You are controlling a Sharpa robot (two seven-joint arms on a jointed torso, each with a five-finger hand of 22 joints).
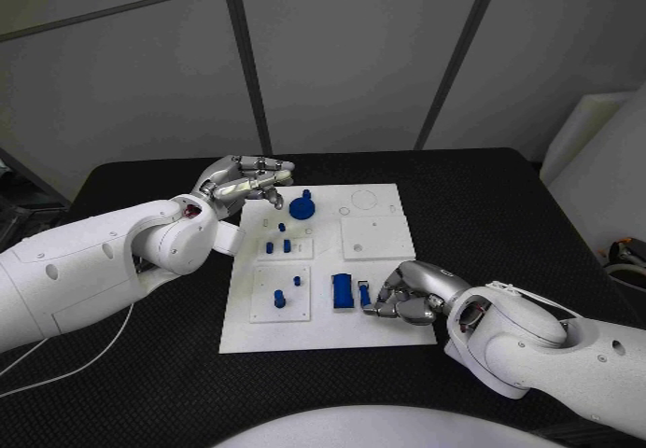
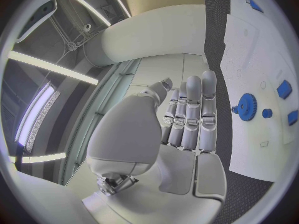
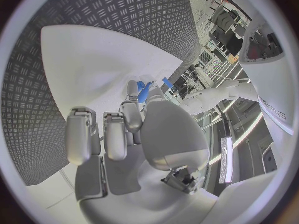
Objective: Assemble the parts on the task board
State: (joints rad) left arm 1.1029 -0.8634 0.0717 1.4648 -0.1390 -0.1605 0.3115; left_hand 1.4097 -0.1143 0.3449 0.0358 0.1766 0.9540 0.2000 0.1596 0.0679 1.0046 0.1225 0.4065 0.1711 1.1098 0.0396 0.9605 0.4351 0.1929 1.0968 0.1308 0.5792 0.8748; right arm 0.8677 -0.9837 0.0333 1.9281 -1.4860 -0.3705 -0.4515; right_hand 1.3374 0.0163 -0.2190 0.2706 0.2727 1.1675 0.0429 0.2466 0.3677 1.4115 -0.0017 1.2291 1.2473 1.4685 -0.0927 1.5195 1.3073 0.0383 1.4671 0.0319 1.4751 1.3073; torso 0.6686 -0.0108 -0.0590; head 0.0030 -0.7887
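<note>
The white task board (image 1: pixel 384 329) lies mid-table. A blue gear (image 1: pixel 301 205) stands near its far left corner, small blue pegs (image 1: pixel 277 247) stand in the left plates, and a blue block (image 1: pixel 342 290) lies near the front. My left hand (image 1: pixel 249 182) hovers at the board's far left edge beside the gear (image 2: pixel 247 106), its fingers (image 2: pixel 193 112) straight and holding nothing. My right hand (image 1: pixel 411 291) hovers at the board's front right and pinches a small blue part (image 1: pixel 363 295) just right of the block. That part (image 3: pixel 144 92) shows between thumb and finger.
The black table (image 1: pixel 512 215) extends around the board on all sides. A white cable (image 1: pixel 67 369) trails over its front left. A white panel (image 1: pixel 599 140) stands past the table's right edge. Further blue pieces (image 2: pixel 284 89) sit on the board (image 2: pixel 249 149).
</note>
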